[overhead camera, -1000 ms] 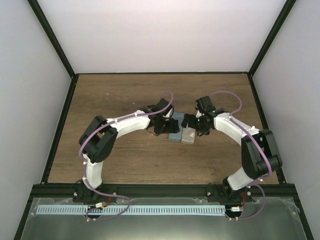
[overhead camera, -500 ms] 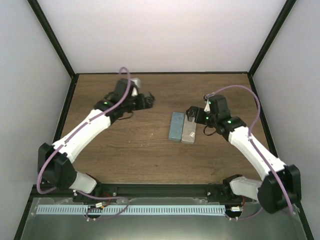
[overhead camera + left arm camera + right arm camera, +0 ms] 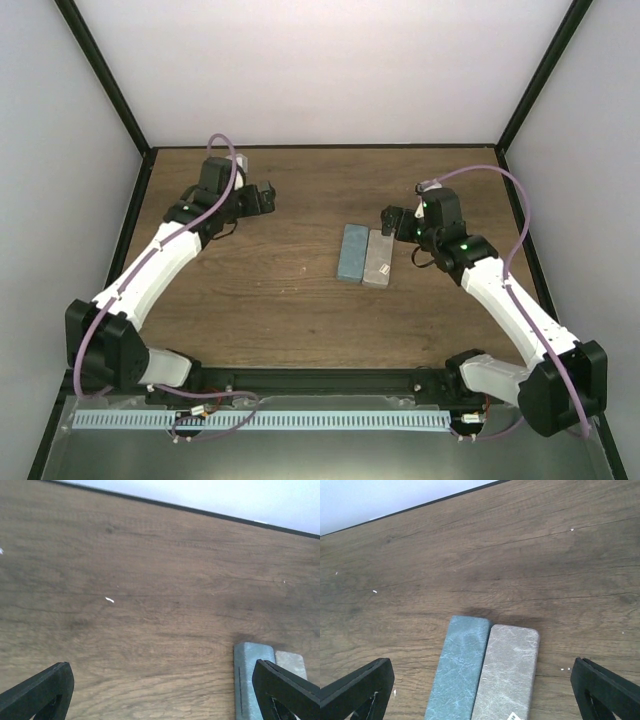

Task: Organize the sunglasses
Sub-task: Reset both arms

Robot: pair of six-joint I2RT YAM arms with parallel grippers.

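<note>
Okay, nearest the bases the two cases lay shut and touching mid-table, blue-grey case (image 3: 352, 252) on the left, grey case (image 3: 378, 258) on the right. I saw no sunglasses in any view; I judged both pairs were inside, so the task looked about done. A second before, both grippers had been huddled over those cases; both arms had since backed off. The right gripper (image 3: 391, 218) hung just past the grey case's far end, jaws wide, nothing in them. Farther back, the left arm stretched toward the far-left table (image 3: 300, 310) corner, left gripper (image 3: 266, 196) spread fully, empty, well apart from the cases.
</note>
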